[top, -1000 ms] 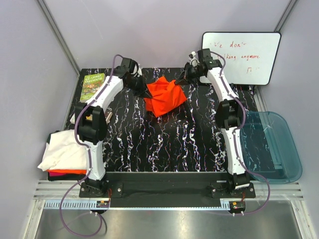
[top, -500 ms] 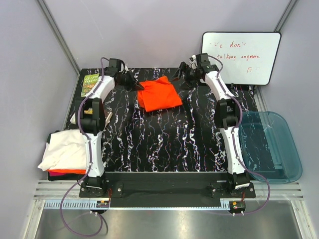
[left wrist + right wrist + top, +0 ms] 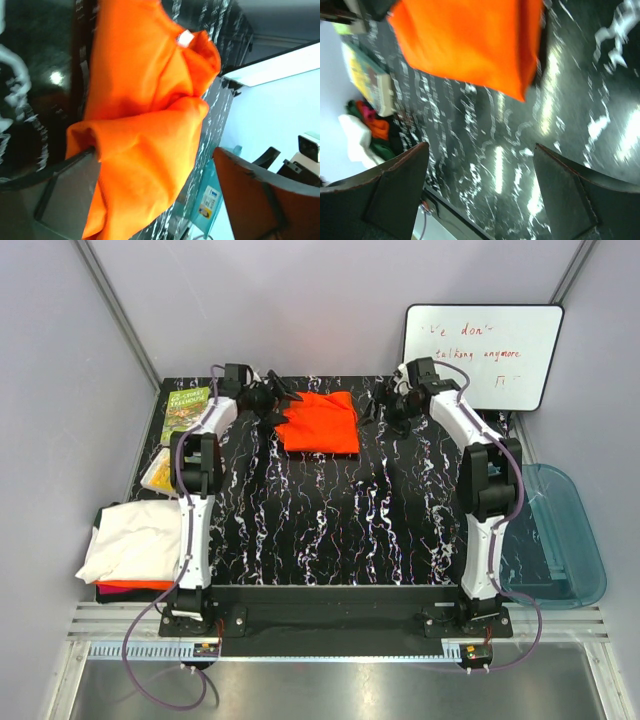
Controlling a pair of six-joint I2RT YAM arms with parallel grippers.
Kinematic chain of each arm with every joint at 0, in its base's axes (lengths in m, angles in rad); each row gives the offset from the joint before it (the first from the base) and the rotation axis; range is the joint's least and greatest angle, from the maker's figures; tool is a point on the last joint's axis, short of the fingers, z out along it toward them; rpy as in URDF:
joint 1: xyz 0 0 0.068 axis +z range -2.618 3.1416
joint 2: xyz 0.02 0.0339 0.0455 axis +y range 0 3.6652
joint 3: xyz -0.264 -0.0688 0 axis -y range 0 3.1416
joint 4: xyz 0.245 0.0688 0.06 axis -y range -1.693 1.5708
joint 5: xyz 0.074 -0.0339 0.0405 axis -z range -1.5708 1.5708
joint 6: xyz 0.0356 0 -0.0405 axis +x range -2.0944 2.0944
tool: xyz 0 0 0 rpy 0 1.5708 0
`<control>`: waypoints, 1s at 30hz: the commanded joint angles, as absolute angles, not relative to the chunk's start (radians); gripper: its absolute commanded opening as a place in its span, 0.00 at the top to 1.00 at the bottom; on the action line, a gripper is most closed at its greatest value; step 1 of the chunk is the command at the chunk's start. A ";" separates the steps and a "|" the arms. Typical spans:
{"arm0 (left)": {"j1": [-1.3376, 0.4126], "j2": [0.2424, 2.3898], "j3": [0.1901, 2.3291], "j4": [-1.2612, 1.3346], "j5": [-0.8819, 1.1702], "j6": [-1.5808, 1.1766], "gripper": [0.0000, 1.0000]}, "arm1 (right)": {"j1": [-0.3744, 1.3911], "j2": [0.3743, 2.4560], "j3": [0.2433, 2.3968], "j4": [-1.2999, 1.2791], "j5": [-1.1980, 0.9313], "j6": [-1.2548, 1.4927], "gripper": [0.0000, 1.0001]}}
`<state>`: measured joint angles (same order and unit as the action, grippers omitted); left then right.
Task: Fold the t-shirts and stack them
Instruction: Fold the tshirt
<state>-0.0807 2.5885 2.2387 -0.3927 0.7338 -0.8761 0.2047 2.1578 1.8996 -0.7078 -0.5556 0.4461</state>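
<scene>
The left arm has swung out toward the far edge since a second ago. The bright orange cloth t-shirt (image 3: 320, 422), then a bunched heap between the grippers, now lies flattened as a folded rectangle. It sits to the right of the small green book (image 3: 185, 410), level with it along the far edge of the black white-veined table top (image 3: 330, 530).

From my seat the left gripper (image 3: 282, 400) sits between the book and the shirt, at the shirt's left edge. On the left wrist camera its jaws stand wide apart. A loose fold of the orange shirt (image 3: 145, 100) is draped over one finger (image 3: 57, 197), and the other finger (image 3: 260, 200) is clear of the cloth.

The right gripper (image 3: 377, 406) is on the shirt's far side from the book, just off its right edge. Its jaws are spread wide, with nothing between them but bare table, and the shirt's corner (image 3: 470, 40) lies beyond the tips.

Nearer the arm bases than the book, at the table's left edge, a white t-shirt (image 3: 135, 540) lies on a red-orange one (image 3: 130, 585). Open table runs from the orange shirt's near edge to the bases.
</scene>
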 commanded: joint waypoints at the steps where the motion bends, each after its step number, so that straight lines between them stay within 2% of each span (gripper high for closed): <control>1: -0.066 2.389 2.085 -0.299 0.801 -0.802 0.01 | 0.199 2.074 1.771 -0.693 -0.505 0.400 0.08; 6: -0.106 2.134 1.904 -0.360 0.744 -0.593 0.01 | 0.199 2.052 1.709 -0.683 -0.505 0.399 0.08; 8: -0.149 2.108 1.934 -0.487 0.658 -0.473 0.15 | 0.199 2.059 1.700 -0.681 -0.514 0.399 0.08; 9: -0.167 2.117 1.963 -0.542 0.620 -0.438 0.57 | 0.199 2.062 1.700 -0.681 -0.520 0.399 0.08; 10: -0.201 2.152 1.994 -0.598 0.530 -0.411 0.84 | 0.199 2.068 1.700 -0.681 -0.523 0.402 0.09; 11: -0.218 2.170 2.055 -0.686 0.484 -0.384 1.00 | 0.199 2.069 1.701 -0.681 -0.528 0.400 0.09; 19: -0.343 2.354 2.175 -0.782 0.371 -0.374 1.00 | 0.199 2.054 1.678 -0.681 -0.520 0.391 0.09; 30: -0.368 2.529 2.381 -0.795 0.327 -0.480 1.00 | 0.196 2.006 1.618 -0.681 -0.535 0.394 0.09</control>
<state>-0.3759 2.5294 2.2528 -0.8223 0.3744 -0.4397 0.2024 2.0785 1.6215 -0.6998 -0.5171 0.4072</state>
